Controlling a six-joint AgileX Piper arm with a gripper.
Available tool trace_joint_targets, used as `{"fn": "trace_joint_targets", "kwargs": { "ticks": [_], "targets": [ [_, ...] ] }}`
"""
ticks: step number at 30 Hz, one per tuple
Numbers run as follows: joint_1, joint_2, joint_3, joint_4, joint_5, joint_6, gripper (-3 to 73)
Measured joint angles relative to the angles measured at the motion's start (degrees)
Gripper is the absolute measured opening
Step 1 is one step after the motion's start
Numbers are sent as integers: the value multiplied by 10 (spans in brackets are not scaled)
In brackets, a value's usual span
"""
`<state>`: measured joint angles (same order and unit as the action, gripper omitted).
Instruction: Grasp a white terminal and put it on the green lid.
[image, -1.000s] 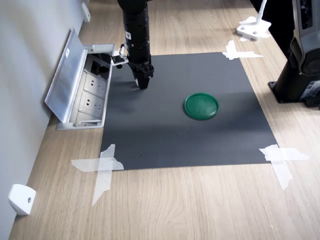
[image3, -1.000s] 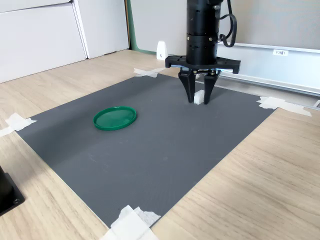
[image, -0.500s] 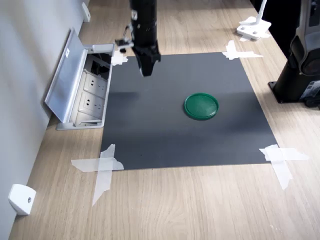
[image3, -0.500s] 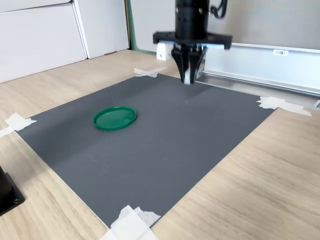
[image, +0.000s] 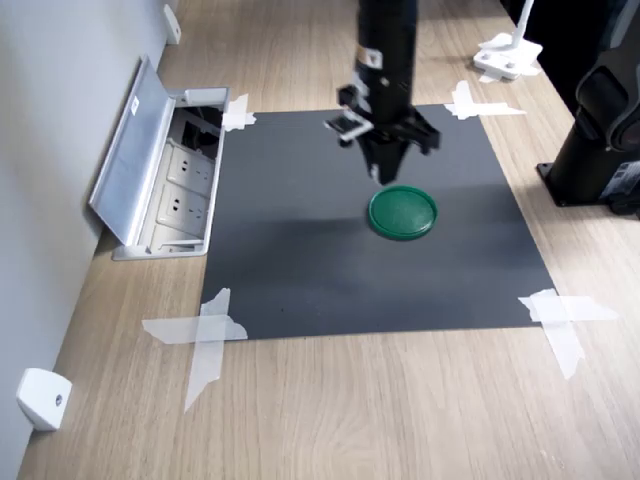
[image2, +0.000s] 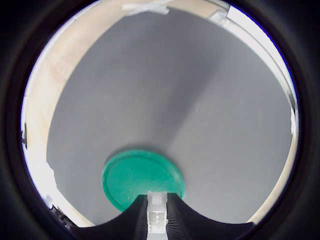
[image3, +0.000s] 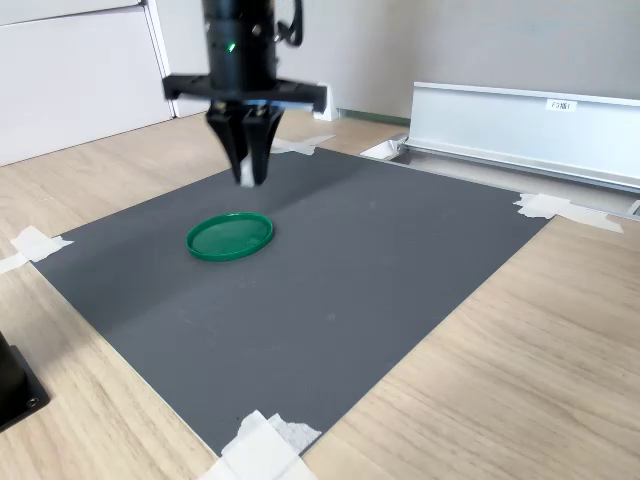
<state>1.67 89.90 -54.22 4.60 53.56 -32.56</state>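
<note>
Our claw (image2: 156, 220) holds the white terminal (image2: 156, 216) up near the green lid (image2: 142, 178); we must put it down there.

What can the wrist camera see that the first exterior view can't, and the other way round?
Only the wrist view shows the white terminal clearly, pinched between the gripper's fingers. Only the first exterior view shows the open socket box, the white wedge piece and the arm's lower part above the mat. Both show the green lid on the dark mat, with tape on the mat's corners.
</note>
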Motion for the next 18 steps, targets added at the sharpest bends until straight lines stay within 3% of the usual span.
{"fn": "trace_joint_targets", "kwargs": {
  "ticks": [12,18],
  "targets": [
    [0,-2,85,-9,-95,-3,90],
    [0,-5,85,31,-99,-40,106]
  ]
}}
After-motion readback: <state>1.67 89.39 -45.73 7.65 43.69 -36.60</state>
